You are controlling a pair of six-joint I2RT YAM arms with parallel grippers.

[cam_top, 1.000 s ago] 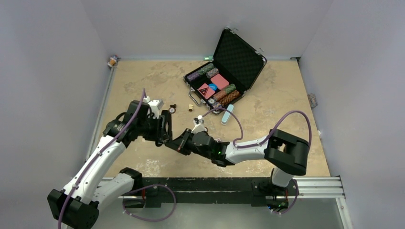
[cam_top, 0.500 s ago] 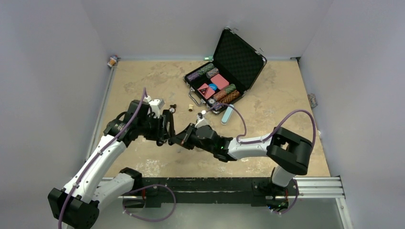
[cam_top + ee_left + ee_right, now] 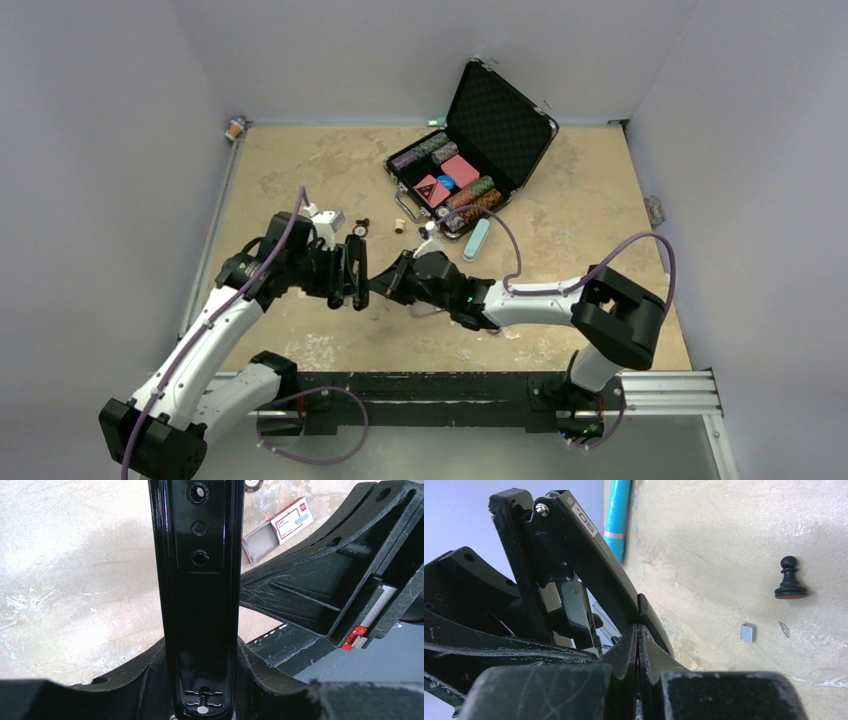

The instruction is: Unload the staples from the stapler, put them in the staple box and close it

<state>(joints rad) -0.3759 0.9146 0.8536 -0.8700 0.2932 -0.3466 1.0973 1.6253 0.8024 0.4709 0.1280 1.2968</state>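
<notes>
Left hand (image 3: 352, 273) clamped on the stapler (image 3: 200, 595), its white lid marking (image 3: 585, 519) unreadable; right hand (image 3: 638, 632) pinched shut.

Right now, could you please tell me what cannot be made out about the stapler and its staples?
- Top view: the stapler is mostly hidden between the left end effector and right end effector.
- Left wrist view: its black body blocks the magazine, so whatever remains inside is unseen.
- Right wrist view: the small grey piece is too small to confirm as staples.
</notes>
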